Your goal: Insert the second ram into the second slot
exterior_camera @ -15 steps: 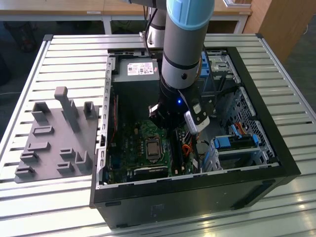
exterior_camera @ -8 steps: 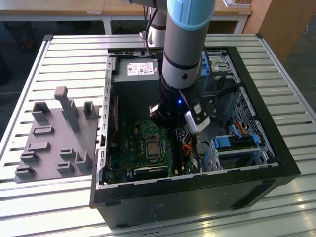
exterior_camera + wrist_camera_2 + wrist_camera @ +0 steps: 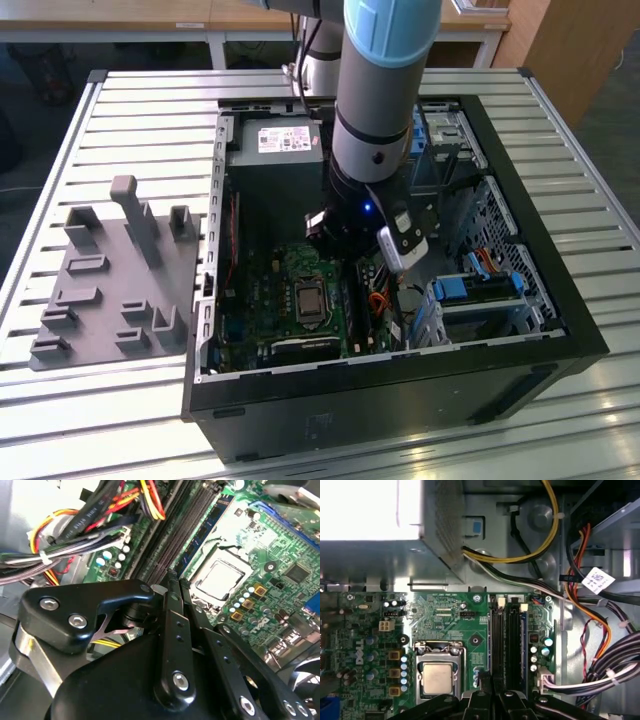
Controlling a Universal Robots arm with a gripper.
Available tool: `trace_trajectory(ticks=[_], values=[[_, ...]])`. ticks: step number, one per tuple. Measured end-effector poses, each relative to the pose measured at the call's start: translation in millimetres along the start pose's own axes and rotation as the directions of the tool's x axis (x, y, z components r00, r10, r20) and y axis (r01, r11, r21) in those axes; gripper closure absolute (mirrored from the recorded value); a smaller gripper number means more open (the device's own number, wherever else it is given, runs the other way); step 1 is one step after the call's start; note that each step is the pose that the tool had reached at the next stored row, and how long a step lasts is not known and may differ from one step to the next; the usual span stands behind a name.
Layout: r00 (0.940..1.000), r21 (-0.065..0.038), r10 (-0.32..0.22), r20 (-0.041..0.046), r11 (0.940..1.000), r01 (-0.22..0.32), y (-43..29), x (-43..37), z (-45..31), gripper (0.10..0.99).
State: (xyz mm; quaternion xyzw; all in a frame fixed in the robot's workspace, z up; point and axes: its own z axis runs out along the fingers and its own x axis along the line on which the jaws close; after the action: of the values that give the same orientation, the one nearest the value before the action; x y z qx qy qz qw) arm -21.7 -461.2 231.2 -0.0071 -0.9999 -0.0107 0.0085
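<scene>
Right up close, the gripper (image 3: 172,582) hangs over the memory slots (image 3: 506,640), fingers pinched together, nothing visibly between them. One blue stick (image 3: 523,645) sits seated; keep square along the adjacent slot.

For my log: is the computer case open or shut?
Open: the case has no side cover, and the motherboard lies exposed in the exterior view.

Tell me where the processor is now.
In the first wrist view, the processor sits in its socket on the motherboard, beside the dark memory slots.
</scene>
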Motion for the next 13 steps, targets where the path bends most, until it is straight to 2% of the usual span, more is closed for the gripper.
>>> trace_trajectory(ticks=[3,13], values=[[1.0,0.0,0.001,0.0001,1.0,-0.001,0.0,-2.7,0.3,0.957],[1.0,0.0,0.001,0.0002,1.0,-0.001,0.0,-3.4,2.1,0.957]])
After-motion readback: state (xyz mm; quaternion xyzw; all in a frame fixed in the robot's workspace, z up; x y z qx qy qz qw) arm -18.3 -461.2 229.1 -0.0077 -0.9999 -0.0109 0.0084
